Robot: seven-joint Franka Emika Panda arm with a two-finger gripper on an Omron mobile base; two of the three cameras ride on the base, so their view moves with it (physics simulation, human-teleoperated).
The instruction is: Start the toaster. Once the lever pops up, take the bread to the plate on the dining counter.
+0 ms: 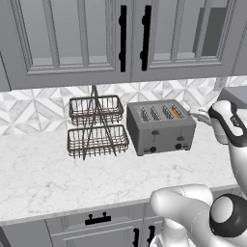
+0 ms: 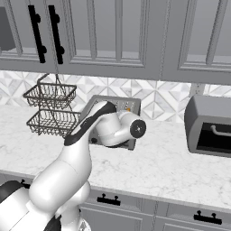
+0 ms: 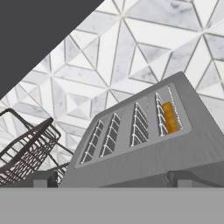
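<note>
My hand hung spread wide just before the toaster, tilted toward its top — the bread sat in one end slot.

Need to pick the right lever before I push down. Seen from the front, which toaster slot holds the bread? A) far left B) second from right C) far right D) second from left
C: in the left base view the bread sits in the rightmost slot of the toaster.
</note>
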